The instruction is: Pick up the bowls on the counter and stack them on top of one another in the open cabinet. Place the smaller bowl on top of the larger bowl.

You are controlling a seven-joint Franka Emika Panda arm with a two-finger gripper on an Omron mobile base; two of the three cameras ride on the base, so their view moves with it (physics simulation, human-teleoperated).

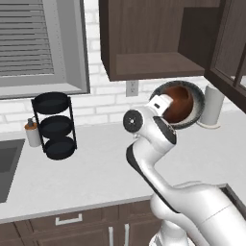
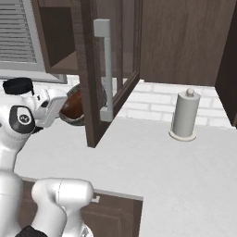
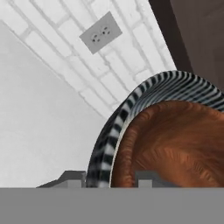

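- Currently the small glossy reddish-brown bowl (image 1: pixel 178 103) sits nested inside the wide dark grey bowl (image 1: pixel 198 98); both are tipped on edge, aloft above the white-grey stone counter (image 1: pixel 96 168).
- Two-finger gripper (image 3: pixel 110 178): jaws straddle the doubled rim, apparently clamped on it.
- Key relation: the bare shelf of the dark brown open cabinet (image 1: pixel 153 65) lies just above and slightly left of the bowls.
- Judgement: lift, level, then insert.

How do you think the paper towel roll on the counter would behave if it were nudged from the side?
The paper towel roll stands tall on a small round base on the counter, so a high push would probably tip it. It looks light, so a low push would likely slide it easily.
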